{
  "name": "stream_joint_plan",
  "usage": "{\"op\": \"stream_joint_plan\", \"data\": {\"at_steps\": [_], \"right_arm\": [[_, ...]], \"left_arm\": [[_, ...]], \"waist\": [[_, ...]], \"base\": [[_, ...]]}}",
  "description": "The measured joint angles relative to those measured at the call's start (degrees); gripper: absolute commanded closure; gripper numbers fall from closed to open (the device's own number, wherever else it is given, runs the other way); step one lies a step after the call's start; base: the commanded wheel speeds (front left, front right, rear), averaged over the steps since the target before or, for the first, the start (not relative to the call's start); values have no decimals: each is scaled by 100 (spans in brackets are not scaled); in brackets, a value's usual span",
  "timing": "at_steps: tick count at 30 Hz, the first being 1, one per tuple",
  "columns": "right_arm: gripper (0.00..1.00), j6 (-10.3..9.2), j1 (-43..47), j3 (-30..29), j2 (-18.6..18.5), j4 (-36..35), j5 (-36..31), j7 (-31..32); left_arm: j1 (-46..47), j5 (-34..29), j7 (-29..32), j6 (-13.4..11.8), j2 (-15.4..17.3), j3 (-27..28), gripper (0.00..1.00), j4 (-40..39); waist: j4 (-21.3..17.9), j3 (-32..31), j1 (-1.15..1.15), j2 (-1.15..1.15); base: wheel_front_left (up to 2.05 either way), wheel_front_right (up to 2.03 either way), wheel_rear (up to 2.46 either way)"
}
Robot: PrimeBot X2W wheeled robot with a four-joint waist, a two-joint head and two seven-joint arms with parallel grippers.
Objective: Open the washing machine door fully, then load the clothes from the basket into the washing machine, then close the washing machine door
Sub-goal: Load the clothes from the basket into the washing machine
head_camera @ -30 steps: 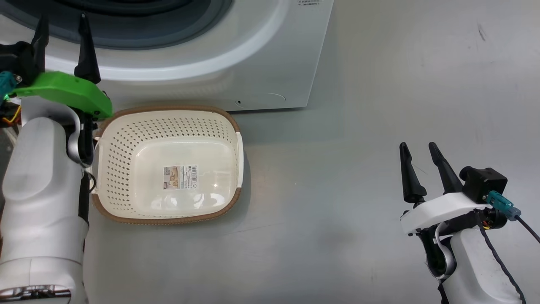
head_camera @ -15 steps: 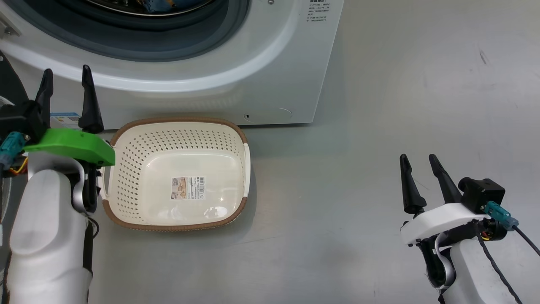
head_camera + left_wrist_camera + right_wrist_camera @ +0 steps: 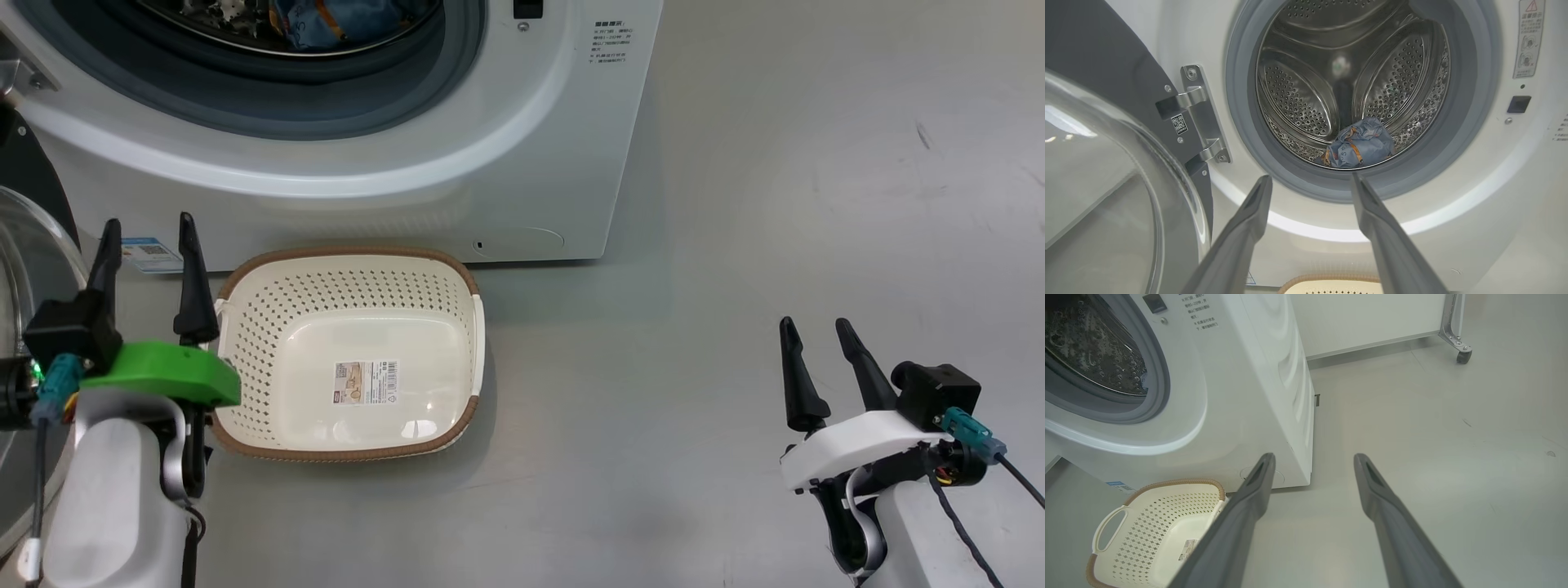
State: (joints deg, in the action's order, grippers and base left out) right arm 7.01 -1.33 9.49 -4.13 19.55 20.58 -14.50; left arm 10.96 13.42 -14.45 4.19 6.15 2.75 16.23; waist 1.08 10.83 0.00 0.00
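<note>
The clothes lie in the washing machine and the basket is bare. The washing machine door stands open just left of our spread, empty left hand. Our right hand, also spread, hangs far right, so we judge the left nearer for closing.

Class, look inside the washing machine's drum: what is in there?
A bundle of light blue printed clothes lies low in the drum. Whatever is beneath the bundle is hidden.
</note>
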Motion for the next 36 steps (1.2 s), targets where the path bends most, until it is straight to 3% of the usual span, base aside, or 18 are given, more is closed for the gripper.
{"op": "stream_joint_plan", "data": {"at_steps": [16,36], "right_arm": [[0,0,141,-136,-123,-207,-160,0],[0,0,547,-36,-170,-520,-333,0]], "left_arm": [[-1363,-242,1,18,-137,-113,0,-381],[-2067,-341,1,32,-185,-76,0,-833]], "waist": [[-62,-498,0,0],[-104,-1060,0,0]], "base": [[0,0,0],[0,0,0]]}}
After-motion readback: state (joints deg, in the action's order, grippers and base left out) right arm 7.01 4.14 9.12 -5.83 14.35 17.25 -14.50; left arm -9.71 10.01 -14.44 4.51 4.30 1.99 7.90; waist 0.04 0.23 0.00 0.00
